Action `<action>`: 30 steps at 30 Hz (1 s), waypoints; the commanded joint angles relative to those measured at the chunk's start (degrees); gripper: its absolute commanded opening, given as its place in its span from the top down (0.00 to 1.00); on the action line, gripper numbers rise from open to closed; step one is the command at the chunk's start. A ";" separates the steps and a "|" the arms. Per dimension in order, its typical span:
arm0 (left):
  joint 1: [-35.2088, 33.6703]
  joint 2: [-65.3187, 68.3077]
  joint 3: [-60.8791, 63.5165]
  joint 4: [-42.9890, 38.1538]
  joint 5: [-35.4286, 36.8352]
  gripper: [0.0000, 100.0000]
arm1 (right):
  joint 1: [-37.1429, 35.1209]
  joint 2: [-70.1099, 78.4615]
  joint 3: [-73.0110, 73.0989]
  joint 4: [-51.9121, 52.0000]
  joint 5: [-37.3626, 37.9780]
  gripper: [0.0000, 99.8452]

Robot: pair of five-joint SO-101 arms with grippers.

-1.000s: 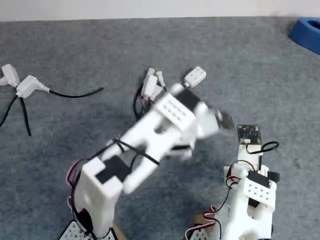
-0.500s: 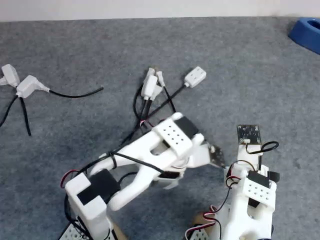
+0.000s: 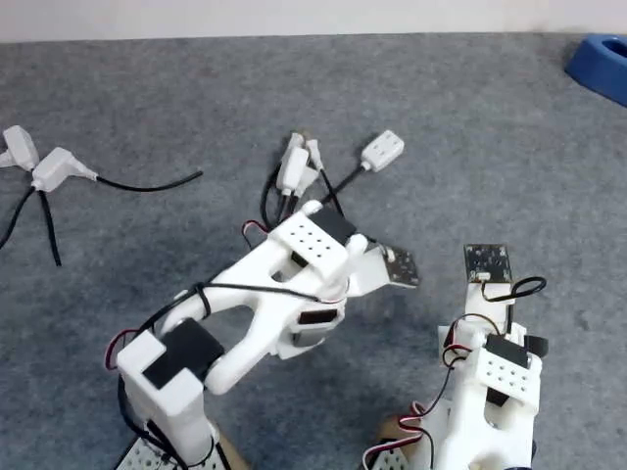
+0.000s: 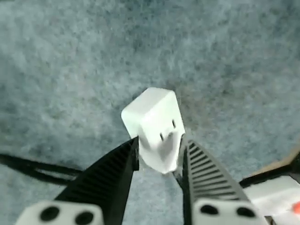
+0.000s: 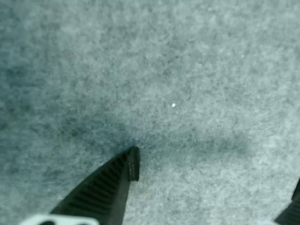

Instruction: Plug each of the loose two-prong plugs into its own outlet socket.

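Left fingers (image 4: 112, 178) open around the white socket (image 4: 154, 124), sitting between their tips; right fingers (image 5: 112, 187) gape wide.

Blue tub (image 3: 600, 59) partly past the edge

The counter (image 3: 509, 147) is covered edge to edge in a grey, felt-like mat. Over at its left edge lie two white plugs (image 3: 57, 168), close together, with black cords (image 3: 147, 184) trailing off them. Near the middle, a cluster of white plugs (image 3: 294, 168) lies bunched up, and just beside it sits a white socket block (image 3: 382, 149) on its own black lead. A blue tub (image 3: 600, 64) sits at the far right corner.
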 commanded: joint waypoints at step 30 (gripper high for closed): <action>-9.63 17.45 -31.78 9.93 -5.71 0.86 | -0.75 -0.22 0.22 -0.57 0.62 0.52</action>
